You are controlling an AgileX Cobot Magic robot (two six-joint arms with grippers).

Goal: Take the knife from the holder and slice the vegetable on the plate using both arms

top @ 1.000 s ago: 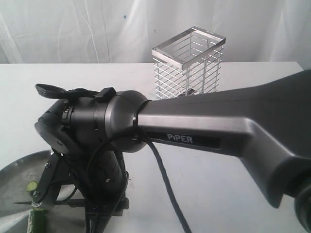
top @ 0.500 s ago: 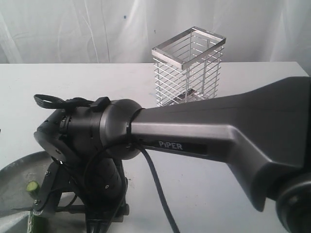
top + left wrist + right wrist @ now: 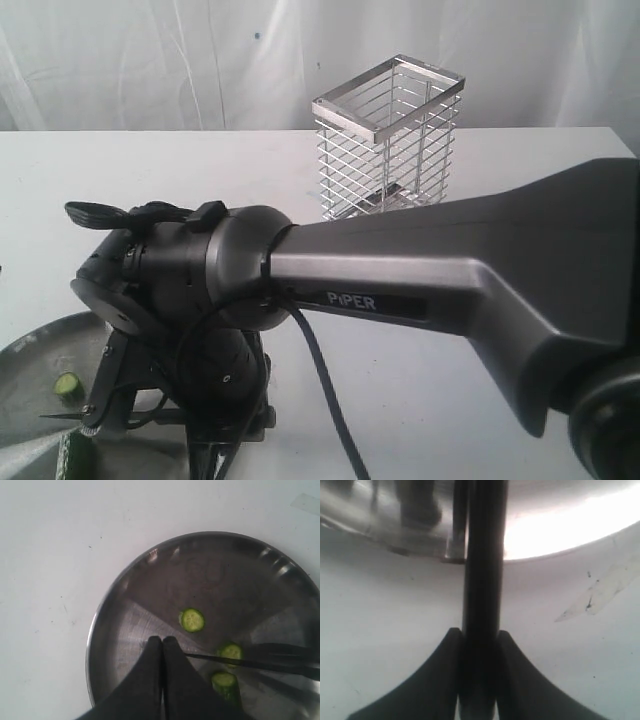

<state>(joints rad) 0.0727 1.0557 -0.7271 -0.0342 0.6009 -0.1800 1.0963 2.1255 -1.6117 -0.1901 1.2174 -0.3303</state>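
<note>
While the right claw (image 3: pixel 480 636) clamped its two fingers on the black handle of the knife (image 3: pixel 482 560), the slim dark blade reached out level over the steel plate (image 3: pixel 107 625) at the nearest edge of the table (image 3: pixel 520 170). On that plate lay the cucumber (image 3: pixel 225 682), its pale cut end facing the blade, and the blade ran between this stub and a second slice (image 3: pixel 230 651) just beyond it (whether the edge touched the metal I could not tell). One round slice (image 3: pixel 192 620) lay apart, closer to the middle of the plate. The left claw (image 3: pixel 161 641) was over the same plate with its fingers pressed together on nothing, its tips well above the knife. From the exterior view the right arm (image 3: pixel 450 270), grey with "PiPER" lettering and a black cable hanging under it, stretched from the right across the middle, its black wrist bent down over the plate's rim. Behind the arm, well apart from the plate, the holder (image 3: pixel 390 140) stood upright on the white table. A white curtain (image 3: pixel 150 60) hung behind the table's far edge.
</note>
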